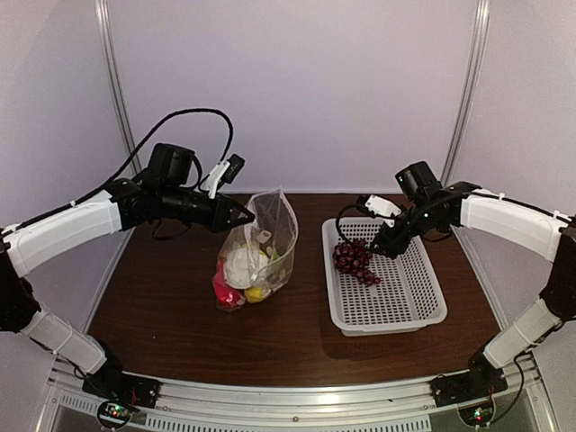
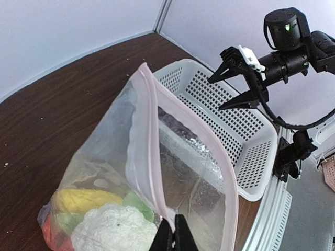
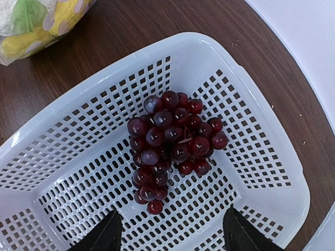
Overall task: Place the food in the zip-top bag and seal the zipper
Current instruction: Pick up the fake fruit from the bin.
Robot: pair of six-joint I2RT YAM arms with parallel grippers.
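Top view. My left gripper (image 1: 241,214) is clamped shut on the mouth edge of the bag (image 1: 261,245), holding it upright on the table (image 1: 153,306). The bag stands at nine o'clock from the basket (image 1: 387,326), near it but not touching. My right gripper (image 1: 382,247) hangs over the basket with its jaws wide and nothing between them. The grapes (image 1: 355,259) lie at the basket's eleven o'clock end.

Left wrist view. The zipper (image 2: 157,136) runs along the gaping mouth. A cauliflower (image 2: 112,227) and a yellow piece (image 2: 84,200) lie at the bottom of the bag.

Right wrist view. The grapes (image 3: 170,138) lie at twelve o'clock from my spread fingers (image 3: 102,235), not yet touched.

I judge the step in hand to be fetching the grapes, the only food I can see outside the bag. Next I must lower the open jaws astride the bunch, close on them, lift clear of the basket wall, and carry them toward nine o'clock to drop them into the mouth. Sealing comes after that.
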